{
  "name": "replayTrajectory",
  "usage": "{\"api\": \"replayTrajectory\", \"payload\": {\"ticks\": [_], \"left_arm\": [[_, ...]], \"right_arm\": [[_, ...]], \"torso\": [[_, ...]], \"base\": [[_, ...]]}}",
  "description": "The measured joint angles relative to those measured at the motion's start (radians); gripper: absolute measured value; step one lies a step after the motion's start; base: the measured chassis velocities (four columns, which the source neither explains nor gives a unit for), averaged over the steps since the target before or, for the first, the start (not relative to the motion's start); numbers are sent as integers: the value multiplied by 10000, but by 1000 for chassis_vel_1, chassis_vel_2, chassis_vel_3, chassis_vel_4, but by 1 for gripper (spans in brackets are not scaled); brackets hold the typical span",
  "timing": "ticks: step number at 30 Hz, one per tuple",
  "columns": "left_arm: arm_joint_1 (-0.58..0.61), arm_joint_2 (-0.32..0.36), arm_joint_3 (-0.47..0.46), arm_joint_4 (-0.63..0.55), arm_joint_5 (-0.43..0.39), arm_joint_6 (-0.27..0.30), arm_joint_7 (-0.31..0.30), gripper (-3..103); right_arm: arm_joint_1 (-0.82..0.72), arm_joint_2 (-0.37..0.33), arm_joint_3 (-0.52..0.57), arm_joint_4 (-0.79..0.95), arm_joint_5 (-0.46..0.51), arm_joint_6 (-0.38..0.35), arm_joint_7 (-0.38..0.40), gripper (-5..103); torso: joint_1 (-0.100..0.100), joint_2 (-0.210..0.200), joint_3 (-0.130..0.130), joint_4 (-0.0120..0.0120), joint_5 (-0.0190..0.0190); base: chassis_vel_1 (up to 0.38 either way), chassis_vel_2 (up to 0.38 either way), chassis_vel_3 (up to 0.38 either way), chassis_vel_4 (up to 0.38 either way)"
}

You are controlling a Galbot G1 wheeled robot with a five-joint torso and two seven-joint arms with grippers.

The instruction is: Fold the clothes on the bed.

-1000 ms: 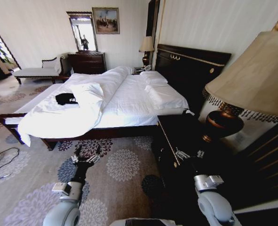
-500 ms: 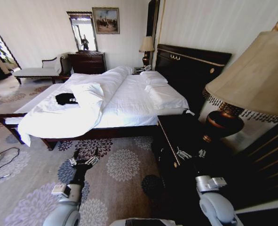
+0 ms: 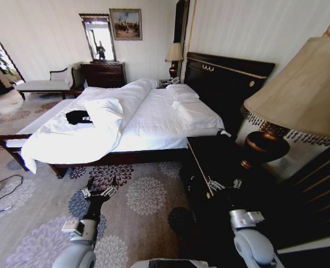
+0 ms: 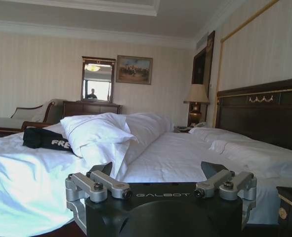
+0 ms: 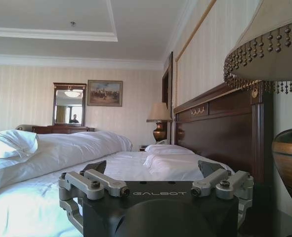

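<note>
Bed (image 3: 153, 120) is the landmark. T-shirt (image 3: 79, 117) lies on it near the foot end, left side, just beside a bunched duvet (image 3: 106, 111). Pillows (image 3: 195, 114) at the headboard (image 3: 226, 78) end. Nightstand (image 3: 209, 162) right of bed with lamp (image 3: 282, 111) on it. Dresser (image 3: 103, 73) beyond the bed, chaise (image 3: 42, 85) to its left.

I see a black T-shirt (image 3: 79, 117) with white lettering on the white bed (image 3: 153, 120), above grey floral carpet (image 3: 145, 195).

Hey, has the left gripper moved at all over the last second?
Yes. The left gripper has drawn back from the bed toward the robot, lower over the floral carpet. Its fingers are open.
</note>
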Motion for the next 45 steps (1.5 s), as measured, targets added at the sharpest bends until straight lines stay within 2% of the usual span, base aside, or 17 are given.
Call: {"api": "replayTrajectory", "payload": {"ticks": [19, 45], "left_arm": [[-132, -39, 54, 292, 60, -82, 24, 100], [-355, 15, -122, 658, -80, -60, 38, 100]], "right_arm": [[120, 141, -25, -297, -35, 50, -35, 100], [232, 250, -13, -518, -122, 74, -57, 100]], "torso": [[-1, 0, 0, -1, 0], [2, 0, 1, 0, 0]], "base": [[-11, 16, 11, -15], [-95, 90, 94, -91]]}}
